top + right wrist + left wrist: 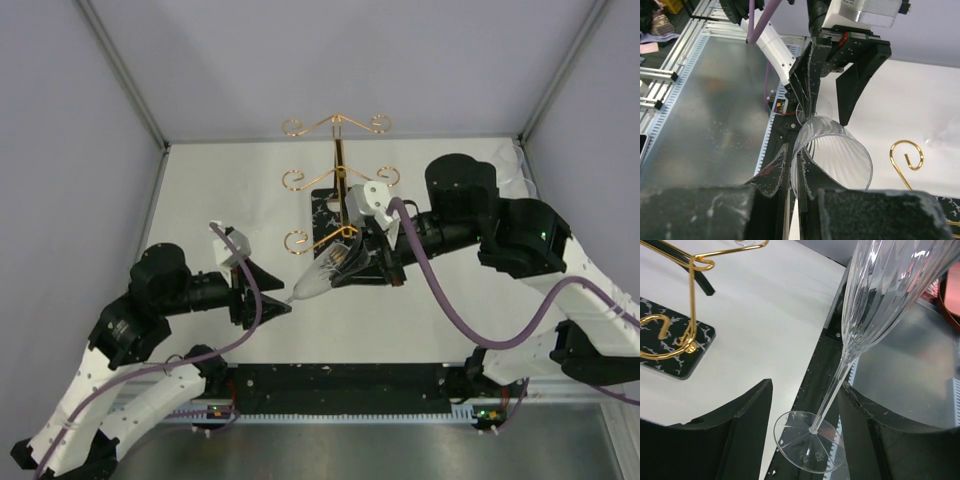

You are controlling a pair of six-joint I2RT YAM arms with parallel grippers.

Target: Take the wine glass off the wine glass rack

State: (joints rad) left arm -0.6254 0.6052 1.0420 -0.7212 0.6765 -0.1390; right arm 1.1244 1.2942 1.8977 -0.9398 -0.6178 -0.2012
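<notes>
The clear ribbed wine glass [322, 275] is held tilted in the air, off the wine glass rack [338, 165], which is gold wire on a black marbled base [328, 207]. My right gripper [354, 262] is shut on the glass rim, one finger inside the bowl and one outside, as the right wrist view shows [801, 172]. The glass foot points toward the left arm. My left gripper [810, 440] is open, its fingers on either side of the glass foot [807, 442] and stem without visibly touching them. The rack base [675, 350] lies to its right, farther back.
A gold scroll arm [907, 155] curls just behind the glass. The toothed metal rail [340, 412] and a grey metal shelf [705, 110] run along the table's near edge. Purple cables [440, 290] loop off both wrists. Enclosure walls close in the back and sides.
</notes>
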